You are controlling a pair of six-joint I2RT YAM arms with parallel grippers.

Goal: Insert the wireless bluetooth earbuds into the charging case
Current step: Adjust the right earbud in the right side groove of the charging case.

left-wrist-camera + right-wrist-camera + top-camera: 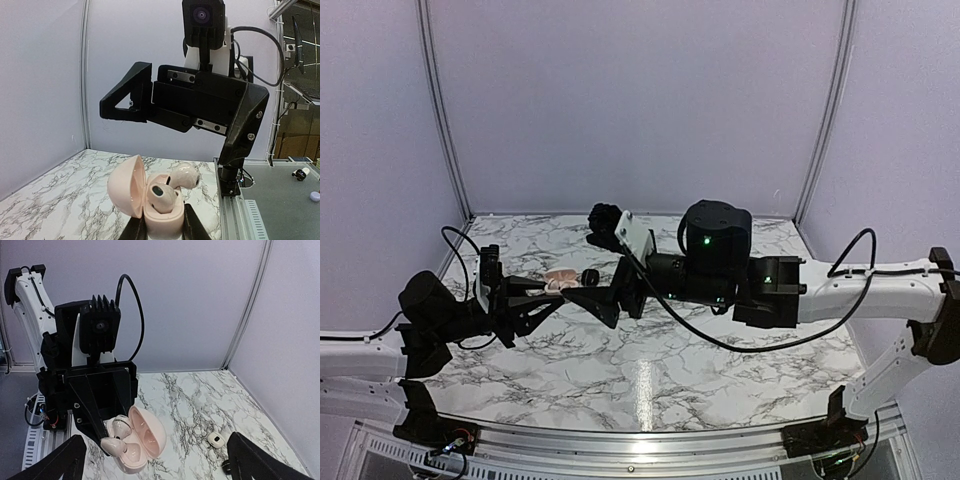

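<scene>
- The charging case (142,440), lid open, is clamped between the left gripper (161,231) fingers.
- The right gripper (160,460) is spread wide and empty, the case just ahead of it.
- One earbud (184,176) is perched unseated and could be spilled by a tilt.

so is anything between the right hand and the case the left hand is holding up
Nothing visible. The right hand faces the pink case with only air between, fingers wide apart. The lid is swung back, and two pink earbuds rest in it.
</scene>
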